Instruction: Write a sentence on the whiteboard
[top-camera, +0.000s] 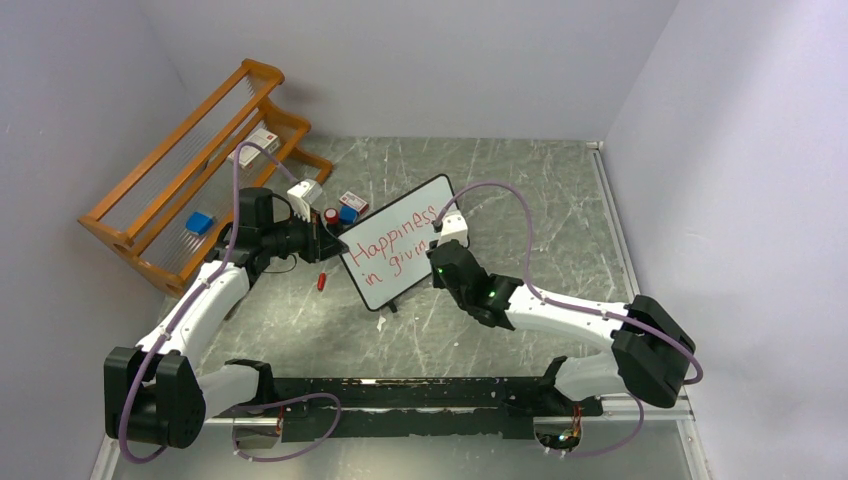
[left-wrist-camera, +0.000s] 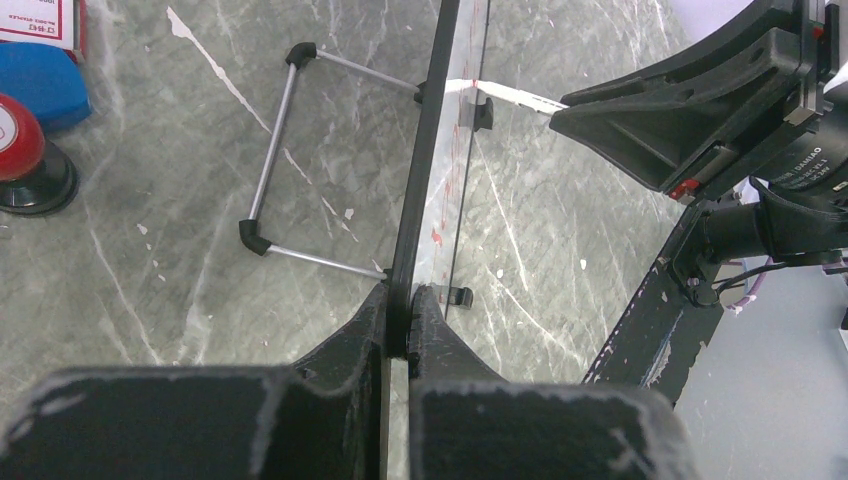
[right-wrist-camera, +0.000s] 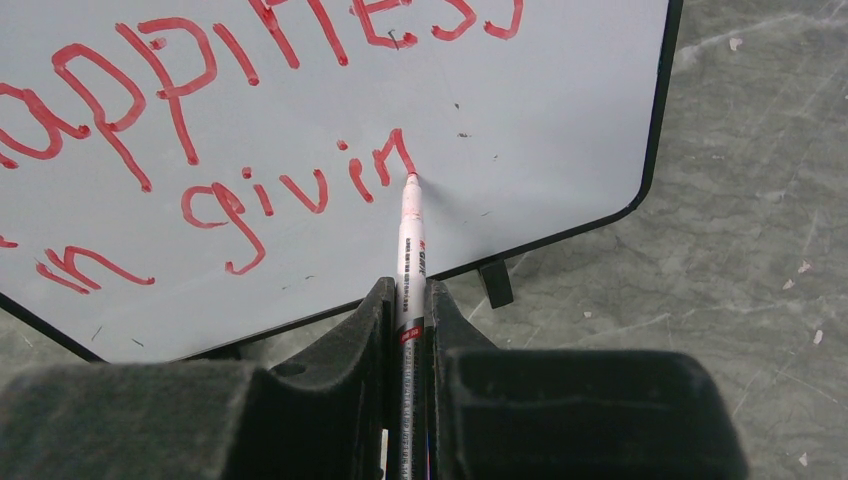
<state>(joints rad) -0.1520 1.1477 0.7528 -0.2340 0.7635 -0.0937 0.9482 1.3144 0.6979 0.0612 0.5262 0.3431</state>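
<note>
Right gripper (right-wrist-camera: 405, 300) closed on a red marker (right-wrist-camera: 409, 235), tip on the whiteboard (right-wrist-camera: 560, 110); left gripper (left-wrist-camera: 400, 318) clamped on the board's edge.

I have both working over a grey, marble-patterned table (top-camera: 540, 190) scuffed with white marks, boxed in by plain pale walls (top-camera: 420, 60). The board stands tilted between the two grippers, with a thin black frame, rounded corners and a wire stand (left-wrist-camera: 268, 150) at its back. The marker's tip touches the glossy white face at the foot of the last "n" of the sentence (top-camera: 393, 243), slanted red lettering reading "Happiness in givin". A slatted wooden rack (top-camera: 190, 170) sits by the left wall.
</note>
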